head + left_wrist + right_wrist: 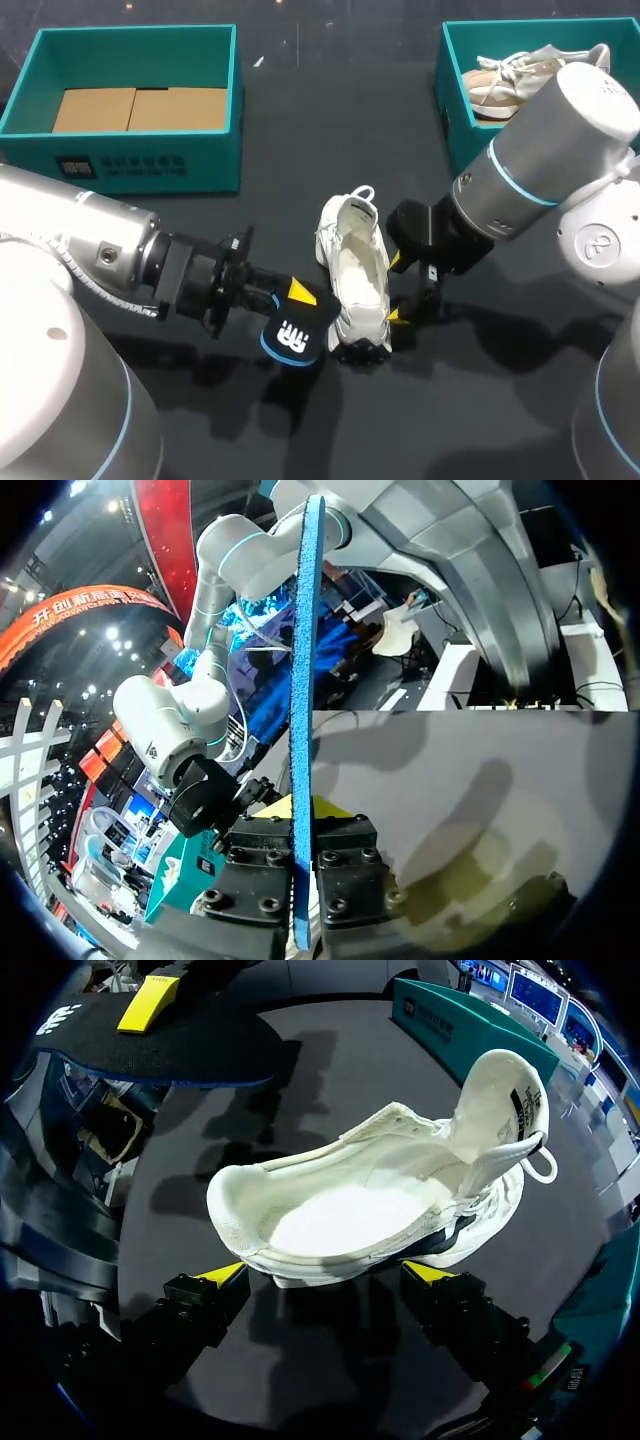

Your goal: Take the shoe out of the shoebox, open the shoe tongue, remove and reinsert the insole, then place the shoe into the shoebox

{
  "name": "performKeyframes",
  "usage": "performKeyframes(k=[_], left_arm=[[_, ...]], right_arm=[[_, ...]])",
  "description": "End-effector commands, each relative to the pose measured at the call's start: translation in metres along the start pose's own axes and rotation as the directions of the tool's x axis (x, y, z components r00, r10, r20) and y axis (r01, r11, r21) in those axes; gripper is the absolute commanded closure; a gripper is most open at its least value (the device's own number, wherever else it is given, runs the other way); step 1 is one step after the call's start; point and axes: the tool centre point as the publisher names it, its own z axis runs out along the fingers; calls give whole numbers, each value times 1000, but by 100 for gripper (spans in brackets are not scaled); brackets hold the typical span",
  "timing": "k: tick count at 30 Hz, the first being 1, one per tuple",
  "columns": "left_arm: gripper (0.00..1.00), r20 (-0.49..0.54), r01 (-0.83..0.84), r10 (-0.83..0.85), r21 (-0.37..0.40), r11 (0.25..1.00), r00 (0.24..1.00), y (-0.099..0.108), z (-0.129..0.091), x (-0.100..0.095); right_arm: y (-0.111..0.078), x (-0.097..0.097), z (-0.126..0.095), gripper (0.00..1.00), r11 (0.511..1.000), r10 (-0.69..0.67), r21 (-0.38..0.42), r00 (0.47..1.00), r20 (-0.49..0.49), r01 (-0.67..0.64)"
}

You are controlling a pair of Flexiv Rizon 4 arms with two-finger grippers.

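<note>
The shoe (355, 275) is out, the insole (290, 340) pinched in my left end effector (295, 310); right end effector (397, 290) spread beside it. Reinserting and boxing look left.

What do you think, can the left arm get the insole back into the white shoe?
Probably yes. The left gripper holds the insole just beside the heel of the shoe. The shoe lies opening-up with nothing inside, and the right gripper stands open at its side, not over the opening.

White shoe (352, 275) upright mid-table, opening up; black blue-edged insole (292, 338) out, beside heel; teal shoebox (140, 165) well apart.
</note>
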Motion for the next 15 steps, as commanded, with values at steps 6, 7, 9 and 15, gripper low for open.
performKeyframes(k=[6, 7, 9, 15], left_arm=[[100, 0, -15, 15, 3, 1000, 1000, 0, 5, -3], [100, -1, -16, 16, 4, 1000, 1000, 0, 6, -3], [100, -8, -16, 16, 7, 1000, 1000, 0, 7, -3], [100, -20, -21, 22, 14, 1000, 1000, -1, 11, -5]], right_arm=[[5, 9, 0, 0, 999, 33, 39, 999, -14, -33], [6, 11, 0, 0, 999, 29, 34, 1000, -4, -29], [6, 13, 0, 0, 999, 22, 41, 1000, 11, -22], [4, 18, 2, 0, 999, -5, 46, 999, 45, 3]])
